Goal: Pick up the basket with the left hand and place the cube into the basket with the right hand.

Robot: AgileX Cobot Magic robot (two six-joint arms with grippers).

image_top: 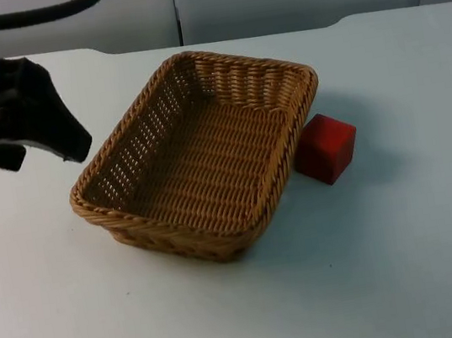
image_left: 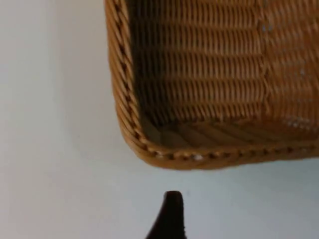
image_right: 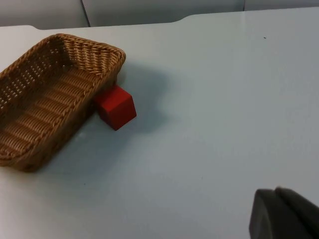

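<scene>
Beside basket (image_top: pixel 199 160) left rim, left gripper (image_top: pixel 69 145) poised, finger state indeterminable; risks nudging basket against touching cube (image_top: pixel 326 148); right gripper (image_right: pixel 279 214) waits

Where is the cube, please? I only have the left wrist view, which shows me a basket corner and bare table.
Observer: The red cube sits on the table beside the basket, against the side away from the left arm.
Operator: Is anything in the basket?
Observer: No, its woven floor is bare.
Operator: Where is the left gripper relative to the basket?
Observer: The left gripper is just outside the basket's rim near a corner, not holding it.
Operator: And the right gripper?
Observer: The right gripper waits well away from the cube.
</scene>
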